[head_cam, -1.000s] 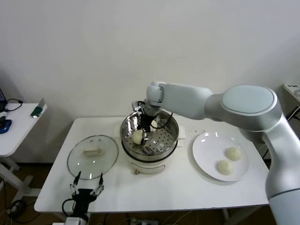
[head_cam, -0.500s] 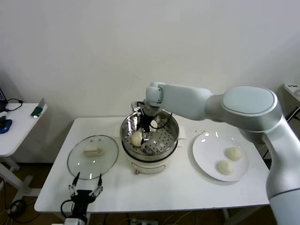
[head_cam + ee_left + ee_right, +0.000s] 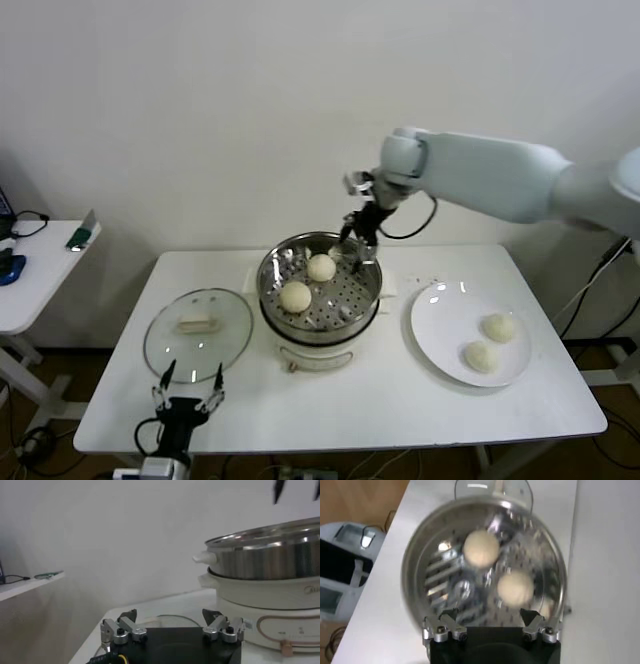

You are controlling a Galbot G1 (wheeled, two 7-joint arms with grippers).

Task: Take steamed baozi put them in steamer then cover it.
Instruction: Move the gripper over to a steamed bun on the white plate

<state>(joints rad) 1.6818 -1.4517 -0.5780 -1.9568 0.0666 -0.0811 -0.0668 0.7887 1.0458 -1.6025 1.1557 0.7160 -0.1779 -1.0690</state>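
The steel steamer (image 3: 352, 312) stands on a white pot base at the table's middle. Two baozi lie in it, one (image 3: 295, 296) nearer me and one (image 3: 321, 267) farther back; both show in the right wrist view (image 3: 481, 548) (image 3: 516, 588). Two more baozi (image 3: 498, 327) (image 3: 481, 357) lie on the white plate (image 3: 440, 330) at the right. My right gripper (image 3: 359, 235) is open and empty, raised above the steamer's far right rim (image 3: 411, 555). The glass cover (image 3: 197, 334) with its cream handle lies flat on the table at the left. My left gripper (image 3: 186, 388) is open, low at the table's front edge, below the cover.
A side table (image 3: 30, 280) with small items stands at far left. The left wrist view shows the steamer and its pot base (image 3: 270, 600) from the side. The wall is close behind the table.
My right gripper let go of a baozi in the steamer, then rose and moved right, out of the basket. The steamer now holds two baozi. The left arm has hardly moved.
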